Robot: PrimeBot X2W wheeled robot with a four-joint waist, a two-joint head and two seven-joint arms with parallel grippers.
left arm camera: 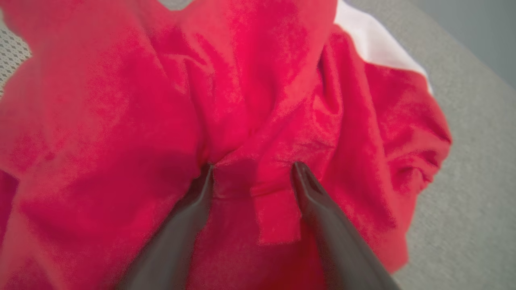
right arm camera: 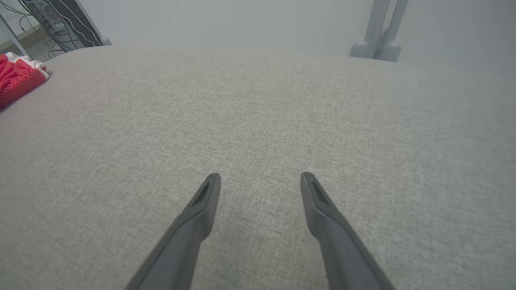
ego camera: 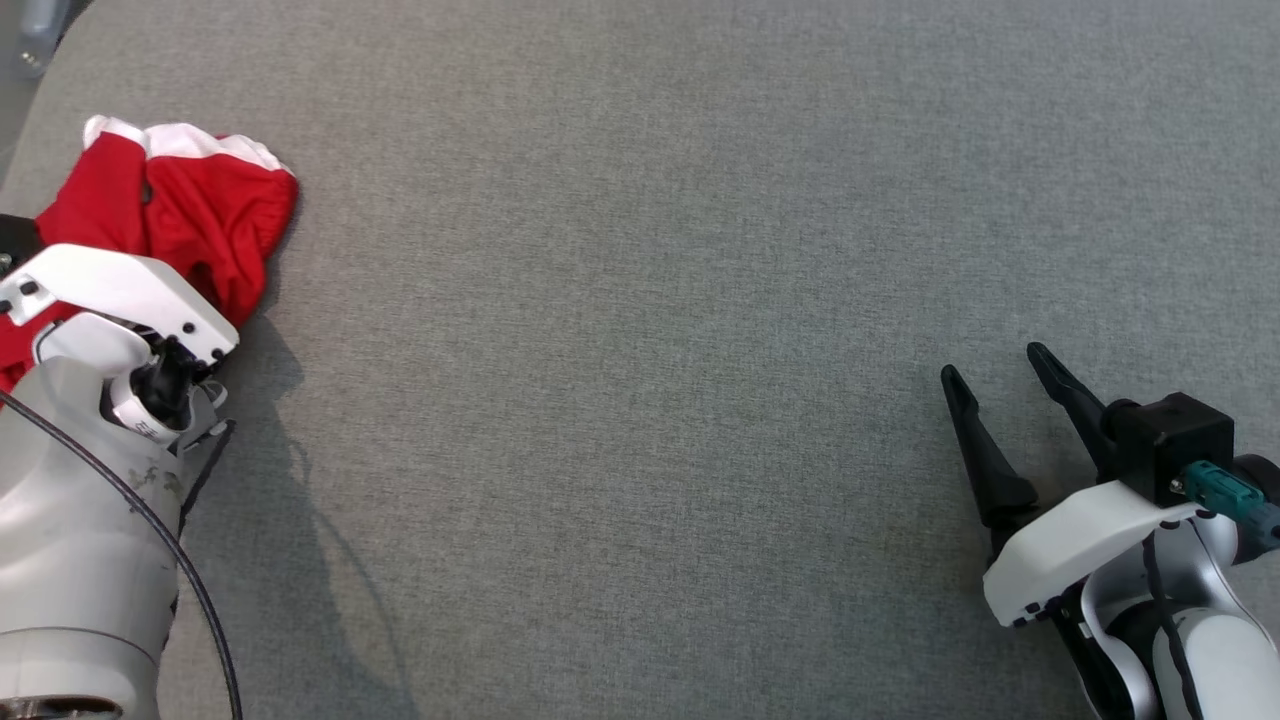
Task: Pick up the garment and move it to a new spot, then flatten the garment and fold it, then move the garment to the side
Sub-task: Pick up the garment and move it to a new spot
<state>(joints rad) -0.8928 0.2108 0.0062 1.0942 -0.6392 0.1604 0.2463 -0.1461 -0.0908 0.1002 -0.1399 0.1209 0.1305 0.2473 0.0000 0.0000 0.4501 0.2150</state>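
As the garment (ego camera: 215, 215) sits bunched at the table's (ego camera: 640, 300) edge, left jaws gape astride a fold (left arm camera: 252, 179) to pinch it; right jaws idle, released.

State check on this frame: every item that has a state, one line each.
red garment with white trim, crumpled in a heap at the far left of the surface, not flattened, not folded.
left pincer, open, straddling a fold of the garment, not closed on it.
right pincer, open, empty, over bare surface, well apart from the garment.
grey woven fabric surface, carries the garment at its far left.
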